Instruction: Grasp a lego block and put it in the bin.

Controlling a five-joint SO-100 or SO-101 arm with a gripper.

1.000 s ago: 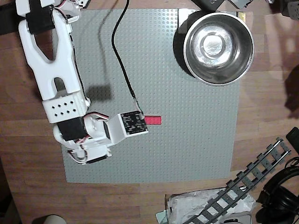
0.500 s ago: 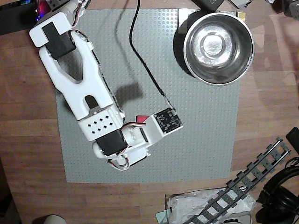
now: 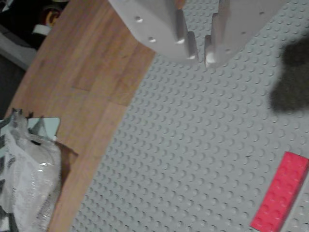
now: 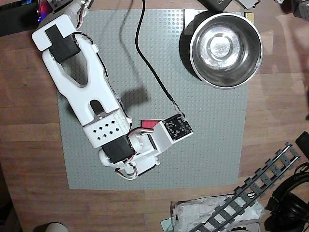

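No readable text, labels, brands or numbers from my end in either view. The dark clutter (image 3: 29, 19) in the wrist view's top-left corner shows some yellowish marking, but it's too blurred to read. The small circuit board (image 4: 177, 128) on the arm in the overhead view has components, no legible print.

A wooden tabletop (image 4: 29, 159) of brown planks fills the overhead view, and a large grey studded baseplate (image 4: 212, 145) covers its middle. At the near right a dark toy rail track (image 4: 251, 191) runs diagonally, with a crumpled clear plastic bag (image 4: 193, 217) just left of its lower end and black headphones (image 4: 289, 198) at the right edge. In the wrist view the bag (image 3: 26, 179) lies on the wood beside the baseplate's edge. The light is warm and casts soft shadows.
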